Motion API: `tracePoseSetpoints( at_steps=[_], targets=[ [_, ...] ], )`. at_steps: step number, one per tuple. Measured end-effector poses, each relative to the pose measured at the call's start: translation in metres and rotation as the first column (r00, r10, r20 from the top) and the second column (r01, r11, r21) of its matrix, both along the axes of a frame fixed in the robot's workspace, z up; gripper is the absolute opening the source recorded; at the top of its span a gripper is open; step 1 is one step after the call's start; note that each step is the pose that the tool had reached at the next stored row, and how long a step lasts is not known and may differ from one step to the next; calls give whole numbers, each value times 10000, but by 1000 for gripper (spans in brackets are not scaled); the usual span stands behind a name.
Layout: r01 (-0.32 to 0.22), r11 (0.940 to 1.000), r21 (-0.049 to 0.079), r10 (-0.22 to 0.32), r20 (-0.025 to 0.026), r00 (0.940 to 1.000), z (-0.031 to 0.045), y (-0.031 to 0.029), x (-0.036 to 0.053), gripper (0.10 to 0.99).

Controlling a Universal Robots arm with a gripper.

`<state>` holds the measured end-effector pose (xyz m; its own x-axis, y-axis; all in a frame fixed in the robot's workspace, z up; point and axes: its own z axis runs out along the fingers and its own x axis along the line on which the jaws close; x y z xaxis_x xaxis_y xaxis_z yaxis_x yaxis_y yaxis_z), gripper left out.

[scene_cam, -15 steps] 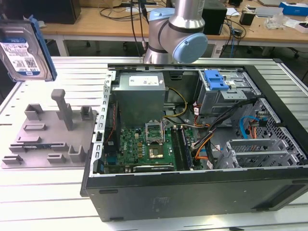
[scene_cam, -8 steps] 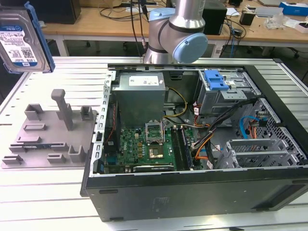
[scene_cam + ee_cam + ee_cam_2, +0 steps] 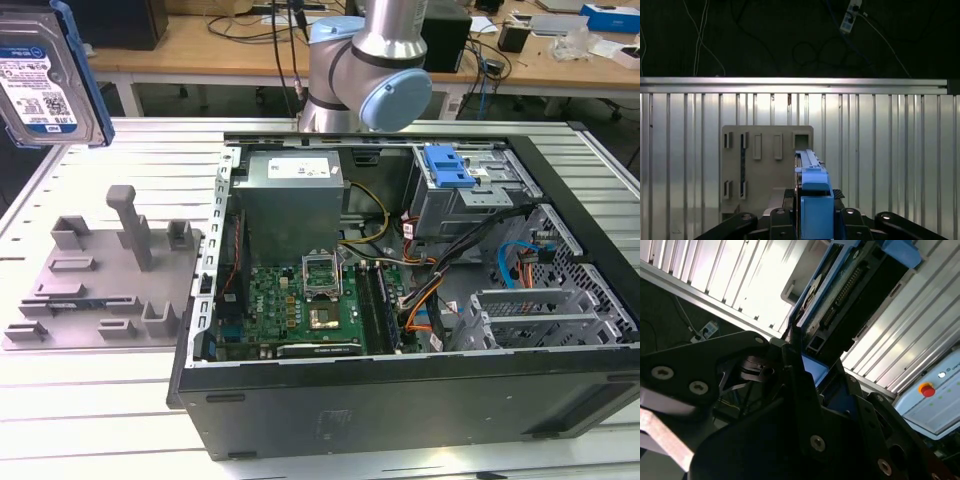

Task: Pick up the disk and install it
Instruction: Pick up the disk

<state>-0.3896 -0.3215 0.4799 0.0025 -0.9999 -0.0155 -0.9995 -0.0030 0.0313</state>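
The disk (image 3: 45,85) hangs in the air at the upper corner of the exterior view's left. We see its flat face with the blue-and-white label and the light-blue bracket along its edge. It touches nothing below and sits high above the table (image 3: 100,420).

In the first wrist view we look along the disk (image 3: 808,161) edge-on. The gripper (image 3: 814,196) is clenched on it, with the black fingers (image 3: 789,193) pressed to either side of the blue bracket. In the second wrist view the disk (image 3: 850,295) stands out from the dark gripper body, its connector edge in sight.

Below the disk, on the slatted metal table, lies a grey holder (image 3: 100,280) with slots and posts. The first wrist view shows the holder (image 3: 765,165) beneath the disk and apart from it, with no disk in its slots.

Toward the exterior view's right lies the open case (image 3: 400,390), with its board, cables and metal box exposed. A drive cage with a blue latch (image 3: 447,165) sits at the far side of the case. The arm (image 3: 370,70) rises behind the case.

We judge the pick-up to be done. The install is not yet done, since the disk is well apart from the case and its cage.
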Motion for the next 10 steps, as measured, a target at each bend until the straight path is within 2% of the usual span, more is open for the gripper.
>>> tracePoseSetpoints(
  at_steps=[2,6,8,10],
  targets=[
    [1,10000,0,-1,-39,10000,14,-54,116,369],
    [1,10000,-3,-1,-121,9999,53,-108,268,369],
    [0,10000,-9,0,-214,9998,96,-153,400,369],
    [1,10000,-12,-2,-260,9997,114,-176,466,369]
  ],
)
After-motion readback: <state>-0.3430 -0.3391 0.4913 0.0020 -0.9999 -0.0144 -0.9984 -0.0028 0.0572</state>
